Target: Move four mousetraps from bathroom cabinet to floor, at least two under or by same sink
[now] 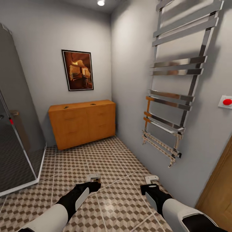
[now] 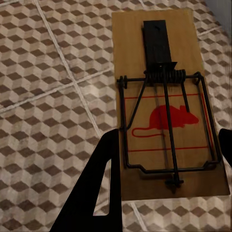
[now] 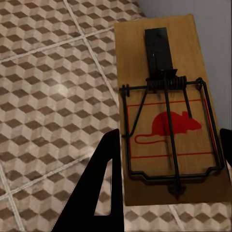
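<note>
Each gripper holds a mousetrap, a tan board with a black wire spring and a red mouse print. My left gripper (image 1: pixel 93 181) (image 2: pixel 169 137) is shut on one mousetrap (image 2: pixel 166 96) above the bathroom floor (image 1: pixel 106 161). The right gripper (image 1: pixel 150 183) (image 3: pixel 170 140) is shut on another mousetrap (image 3: pixel 166 96), close to the right wall. Against the far wall stands the orange-brown cabinet (image 1: pixel 82 125), drawers closed. Two small flat things (image 1: pixel 66 107) lie on its top, too small to identify. The sink is out of view.
A glass shower enclosure (image 1: pixel 19 145) lines the left side. A chrome towel rail (image 1: pixel 174 96) juts from the right wall, with a wooden door (image 1: pixel 219 193) nearer me. A framed picture (image 1: pixel 78 70) hangs above the cabinet. Tiled floor stretches between me and the cabinet.
</note>
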